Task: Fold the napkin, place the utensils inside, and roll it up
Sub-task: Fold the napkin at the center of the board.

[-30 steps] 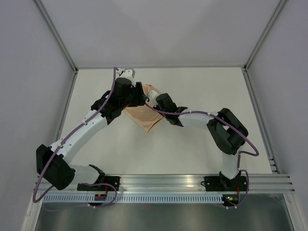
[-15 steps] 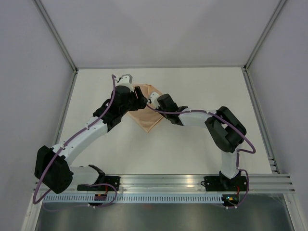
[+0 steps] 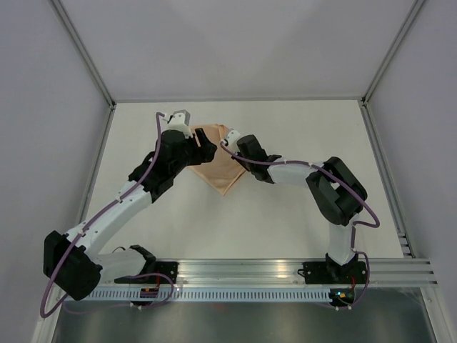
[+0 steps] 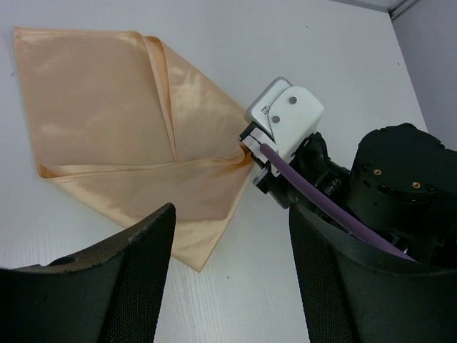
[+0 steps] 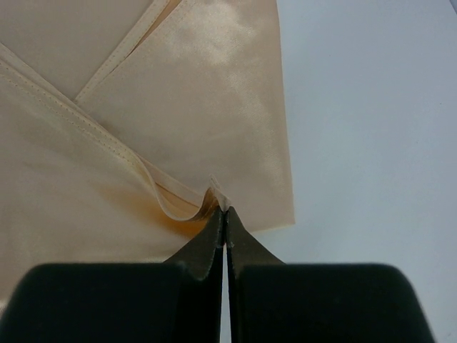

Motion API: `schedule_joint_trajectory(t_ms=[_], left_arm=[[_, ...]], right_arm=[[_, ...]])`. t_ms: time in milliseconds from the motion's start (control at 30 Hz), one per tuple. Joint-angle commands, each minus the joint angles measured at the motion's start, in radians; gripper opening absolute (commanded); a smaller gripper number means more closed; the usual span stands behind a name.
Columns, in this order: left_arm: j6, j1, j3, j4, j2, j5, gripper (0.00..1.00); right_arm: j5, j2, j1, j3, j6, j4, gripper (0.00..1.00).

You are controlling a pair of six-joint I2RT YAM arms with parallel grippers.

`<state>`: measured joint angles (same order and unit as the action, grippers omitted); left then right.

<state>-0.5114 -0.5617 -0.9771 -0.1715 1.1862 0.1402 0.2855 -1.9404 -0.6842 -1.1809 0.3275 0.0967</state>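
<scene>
Overhead: folded napkin (image 3: pixel 223 170) flat on bench (image 3: pixel 300 121), far centre-left. Left fingers (image 3: pixel 207 151) over its left edge, right fingers (image 3: pixel 226 139) at its far right edge.
Left wrist: left fingers spread above napkin (image 4: pixel 107 121), nothing gripped.
Right wrist: right fingers (image 5: pixel 225 232) pressed together, pinching napkin (image 5: pixel 186 93) at hem fold.

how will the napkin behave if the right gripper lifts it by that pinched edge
Probably floppy: the napkin lies in thin flat layers and bunches into a soft loop where the shut right gripper pinches it, so it would likely drape and unfold when lifted. Its sheen suggests slick fabric that may slide on the table when pushed.
</scene>
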Motion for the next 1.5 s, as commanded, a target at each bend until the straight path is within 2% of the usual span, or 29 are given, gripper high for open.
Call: schedule_joint_trajectory(t_ms=[0,267,533,1000,1467], left_arm=[[-0.001,0.009,-0.003,0.024,-0.069,0.03,0.7],[-0.045,0.039,0.1,0.081,-0.192,0.087,0.7],[-0.049,0.078,0.11,0.076,-0.229,0.067,0.7],[-0.041,0.097,0.133,0.079,-0.221,0.018,0.68],[-0.018,0.097,0.201,0.135,-0.198,-0.099,0.69]], right_arm=[[0.011,0.004,0.002,-0.033,-0.019,0.026,0.0],[0.012,0.003,0.011,-0.026,-0.027,0.02,0.0],[-0.006,0.006,0.044,-0.028,-0.051,-0.002,0.0],[-0.069,-0.049,0.115,-0.086,-0.111,-0.084,0.01],[-0.12,-0.106,0.146,-0.189,-0.166,-0.192,0.01]])
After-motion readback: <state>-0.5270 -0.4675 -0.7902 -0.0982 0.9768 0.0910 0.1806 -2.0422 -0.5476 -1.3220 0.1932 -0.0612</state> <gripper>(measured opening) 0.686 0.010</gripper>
